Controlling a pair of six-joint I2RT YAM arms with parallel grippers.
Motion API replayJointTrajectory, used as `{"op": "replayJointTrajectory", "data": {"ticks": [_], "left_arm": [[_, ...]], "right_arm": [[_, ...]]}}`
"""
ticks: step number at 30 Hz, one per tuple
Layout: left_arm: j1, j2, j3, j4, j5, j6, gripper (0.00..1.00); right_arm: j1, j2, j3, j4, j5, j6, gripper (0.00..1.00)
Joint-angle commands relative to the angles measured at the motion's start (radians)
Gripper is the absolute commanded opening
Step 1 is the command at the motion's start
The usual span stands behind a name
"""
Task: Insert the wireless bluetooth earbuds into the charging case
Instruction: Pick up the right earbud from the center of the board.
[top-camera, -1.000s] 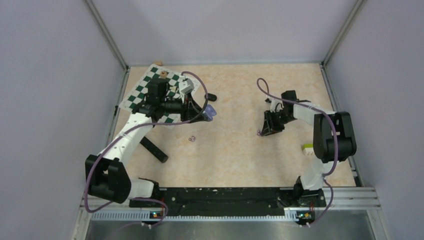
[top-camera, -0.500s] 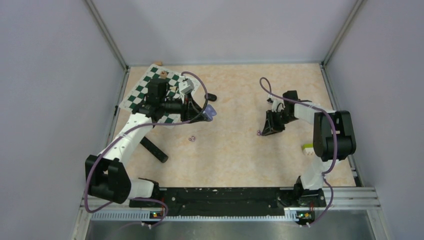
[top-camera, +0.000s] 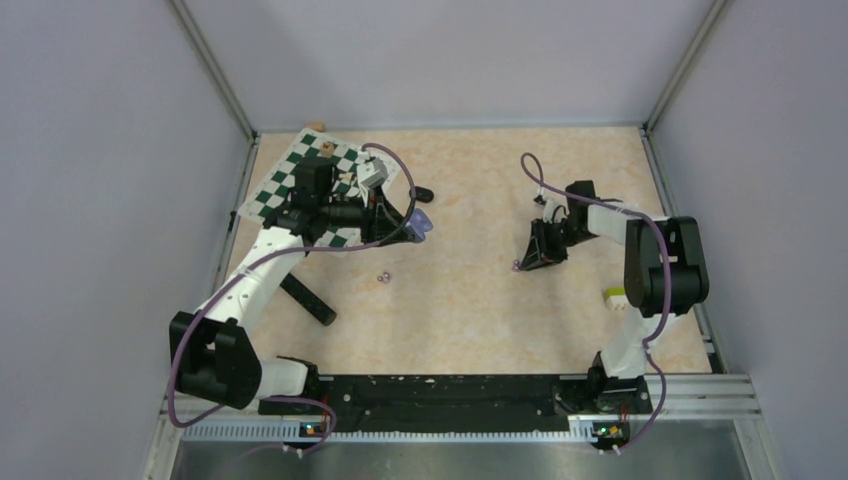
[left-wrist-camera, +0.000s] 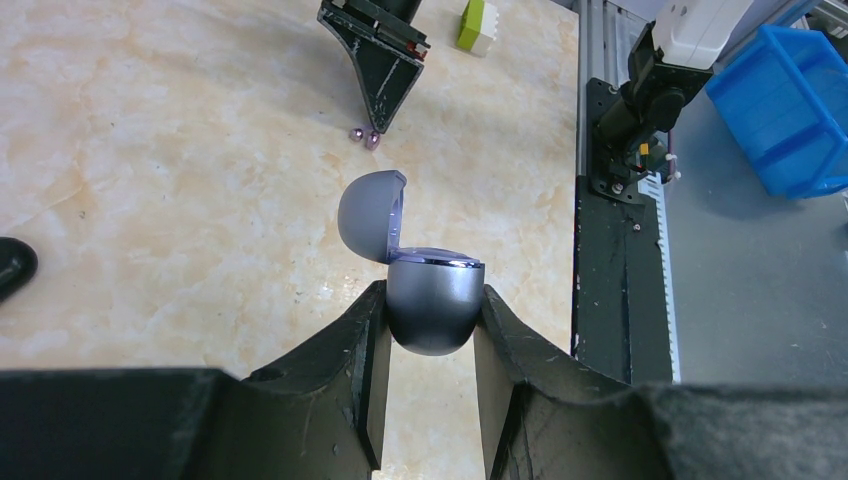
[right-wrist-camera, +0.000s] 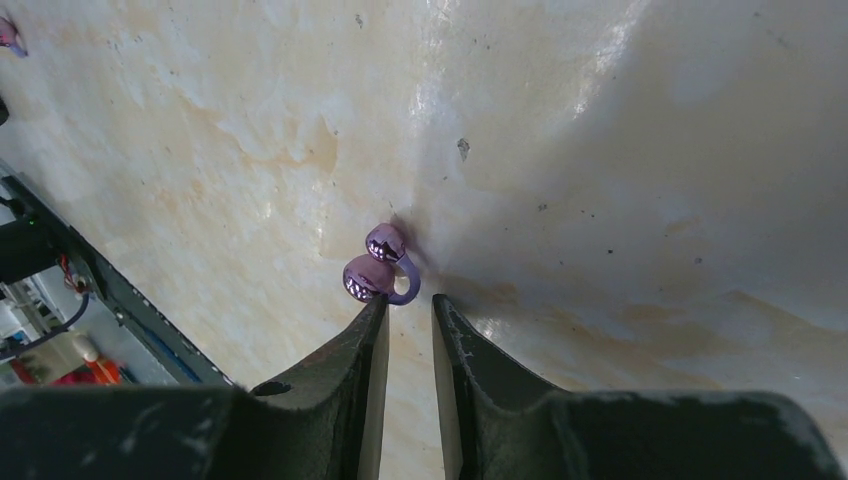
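left gripper (left-wrist-camera: 430, 296) is clamped on the lower half of the charging case (left-wrist-camera: 436, 312), one finger on each side. the case is held off the table, lid (left-wrist-camera: 372, 214) flipped open and leaning away from the wrist cam. in the top view the case (top-camera: 421, 226) sits just off the right edge of the chessboard (top-camera: 290, 190), with the left arm reaching over the board.

right gripper (right-wrist-camera: 408, 300) is pointed down at the table (right-wrist-camera: 620, 150). jaws are drawn close with only a narrow slit between them, and nothing is in it. one pale purple earbud (right-wrist-camera: 376, 264), its two round ends joined by a curved band, lies on the table, just ahead of the fingertips (right-wrist-camera: 374, 312) and a bit to one side. the nearer end looks like it's almost on one tip; i can't tell if there's contact. the bud isn't gripped. the left wrist cam shows the same bud (left-wrist-camera: 363, 137) right at the tip of the right gripper (left-wrist-camera: 378, 122).

this bud is well apart from the case, over on the right half of the table.

the other bud sits left of table centre, below the case in the top view.

also there: a black oval (top-camera: 423, 193) beside the board and a yellow-green block (top-camera: 615, 295) by the right arm.
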Motion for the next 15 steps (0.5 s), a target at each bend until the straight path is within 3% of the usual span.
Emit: {"op": "replayJointTrajectory", "data": {"ticks": [1,15], "left_arm": [[0.004,-0.031,-0.007,0.037,0.006,0.002,0.00],[0.004,-0.035,-0.009,0.037,0.001,0.005,0.00]], "right_arm": [[0.002,0.068,-0.015,0.044,0.113,-0.030,0.25],[0.005,0.104,0.026,0.098,-0.006,0.014,0.25]]}}
